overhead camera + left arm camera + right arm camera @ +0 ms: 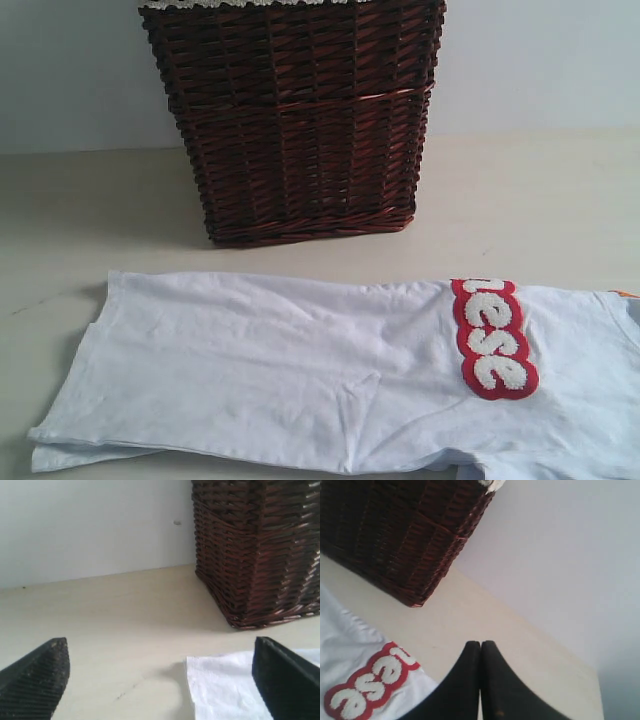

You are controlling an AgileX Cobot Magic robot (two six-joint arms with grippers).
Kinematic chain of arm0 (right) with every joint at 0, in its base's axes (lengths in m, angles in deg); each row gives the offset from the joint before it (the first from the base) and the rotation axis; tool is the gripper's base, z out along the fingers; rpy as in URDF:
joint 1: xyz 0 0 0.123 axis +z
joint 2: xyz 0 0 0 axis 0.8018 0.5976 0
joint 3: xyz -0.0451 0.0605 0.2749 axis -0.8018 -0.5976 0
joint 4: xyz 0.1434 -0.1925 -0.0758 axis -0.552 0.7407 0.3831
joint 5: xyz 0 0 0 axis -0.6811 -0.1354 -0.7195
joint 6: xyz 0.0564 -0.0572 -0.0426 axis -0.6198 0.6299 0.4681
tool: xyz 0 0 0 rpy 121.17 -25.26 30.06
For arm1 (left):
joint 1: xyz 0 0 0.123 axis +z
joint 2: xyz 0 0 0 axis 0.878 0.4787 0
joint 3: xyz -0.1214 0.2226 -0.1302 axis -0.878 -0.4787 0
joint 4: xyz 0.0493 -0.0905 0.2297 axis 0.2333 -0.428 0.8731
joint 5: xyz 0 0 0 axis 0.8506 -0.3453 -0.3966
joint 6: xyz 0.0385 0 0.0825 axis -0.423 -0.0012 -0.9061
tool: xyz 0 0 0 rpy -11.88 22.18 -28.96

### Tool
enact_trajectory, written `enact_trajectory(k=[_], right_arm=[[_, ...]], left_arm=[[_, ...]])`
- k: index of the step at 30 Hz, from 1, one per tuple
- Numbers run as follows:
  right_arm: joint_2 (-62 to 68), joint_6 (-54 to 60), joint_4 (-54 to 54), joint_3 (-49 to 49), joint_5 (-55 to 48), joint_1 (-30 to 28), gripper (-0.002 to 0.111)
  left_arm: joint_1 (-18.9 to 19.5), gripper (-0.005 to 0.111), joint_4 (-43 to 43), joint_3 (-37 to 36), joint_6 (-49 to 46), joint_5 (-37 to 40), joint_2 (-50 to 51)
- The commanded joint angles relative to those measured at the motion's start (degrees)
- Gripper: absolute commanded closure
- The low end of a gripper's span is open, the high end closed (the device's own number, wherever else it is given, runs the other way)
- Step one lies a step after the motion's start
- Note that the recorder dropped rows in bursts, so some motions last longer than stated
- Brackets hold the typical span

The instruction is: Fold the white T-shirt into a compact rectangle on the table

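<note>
White T-shirt (300,380) lay flat on the counter (520,200), in front of the wicker basket (295,120) and apart from it, with a bare strip of counter between. Cloth was soft and white with shallow creases near the middle. At the lower left corner a second layer peeked out under the top one, so it was doubled over there. Red band (493,338) carried fuzzy white letters, only "ese" readable, turned sideways and running front to back.

The long axis ran left-right across the exterior view. The plain straight-edged end was at the left and the band end at the right, where the shirt ran off the frame at the right and bottom edges.

Left fingers (40,675) were wide apart, high over the counter with nothing between them. One corner of the shirt (225,685) lay just inside one finger, with the basket (260,550) beyond.

Right fingers (465,680) were pressed together tip to tip, no cloth visible between them. The band end of the shirt (350,650) sat below them, and they didn't touch it.

The basket was dark brown with white lace trim (290,4) at the rim, against a pale wall (70,70).
</note>
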Motion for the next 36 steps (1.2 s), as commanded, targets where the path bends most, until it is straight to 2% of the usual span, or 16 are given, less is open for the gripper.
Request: enact_trajectory(k=[1,4,9,12,17,20,22,26,33,36], right_arm=[[-5.96,-1.07,0.99,0.4,2.23,-0.36,0.108],[-9.35,-3.55,2.33,0.4,0.18,-1.04,0.108],[-12.82,-24.7,9.03,0.4,-2.9,-1.13,0.108],[-13.07,-31.42,12.3,0.4,-2.84,-1.13,0.108],[-13.07,-32.22,12.8,0.4,-3.04,-1.13,0.108],[-13.31,-32.22,12.8,0.4,-2.97,-1.13,0.108],[-13.52,-32.22,12.8,0.4,-3.08,-1.13,0.108],[-13.51,-32.22,12.8,0.4,-3.44,-1.13,0.108],[-13.51,-32.22,12.8,0.4,-6.56,-1.13,0.108],[-13.0,-31.68,12.66,-0.01,-3.94,-1.13,0.108]], left_arm=[[0.92,0.012,0.44,-0.01,0.05,4.89,-2.52],[0.92,0.012,0.44,-0.01,0.05,5.16,-3.06],[0.92,0.012,1.63,-1.91,0.05,5.06,-6.68],[0.92,0.012,3.43,-6.28,0.05,5.06,-12.13],[0.92,0.012,7.09,-15.93,0.05,5.18,-25.39],[0.92,0.012,7.81,-18.67,0.05,5.28,-31.53],[0.92,0.012,8.08,-18.67,0.05,10.46,-34.31],[0.92,0.012,7.76,-18.67,0.05,13.97,-34.59],[0.92,0.012,7.64,-18.67,0.05,14.35,-34.59],[0.92,0.012,7.64,-18.67,0.05,14.35,-34.59]])
